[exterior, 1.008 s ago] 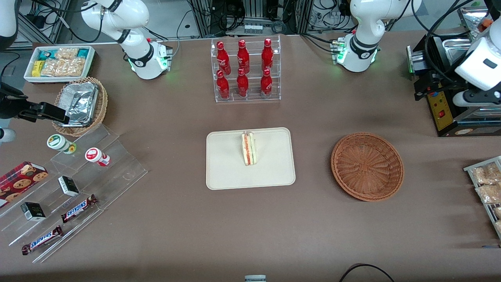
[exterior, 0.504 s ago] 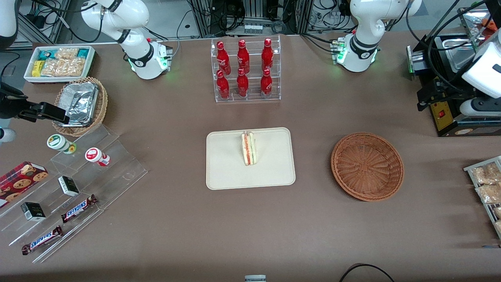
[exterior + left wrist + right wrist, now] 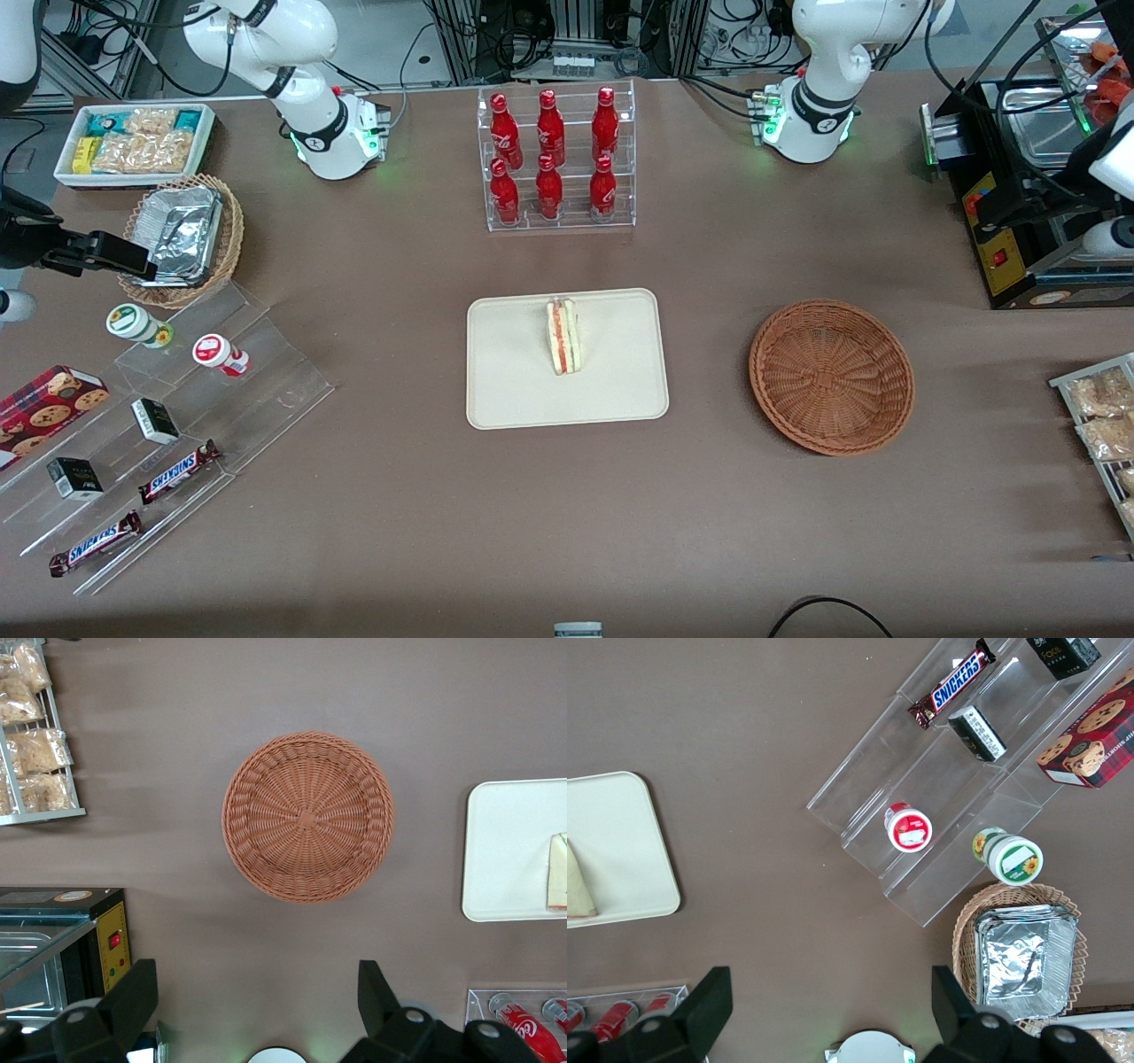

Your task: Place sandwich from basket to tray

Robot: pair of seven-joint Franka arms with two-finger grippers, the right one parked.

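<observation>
On the cream-beige tray (image 3: 523, 390) at the middle of the table you can see the sandwich (image 3: 563, 337), a white wedge standing on edge with its red-orange and green filling facing up; it sits a little toward the tray's rim that is farther from the front camera. Beside the tray, toward the working arm's end of the table, your reddish-brown wicker basket (image 3: 831, 377) lies with nothing in it, well apart from the tray. High over the table near the black machine (image 3: 1005, 239) at the working arm's end, your gripper (image 3: 252, 1005) hangs with its two fingers (image 3: 133, 992) spread wide and nothing between them; in the left wrist view it looks straight down on the basket's woven floor (image 3: 307, 818), with a corner of the tray (image 3: 505, 850) and the sandwich's edge (image 3: 558, 870) also showing. Farther from the front camera than the tray stands a clear rack of red bottles (image 3: 554, 159).
</observation>
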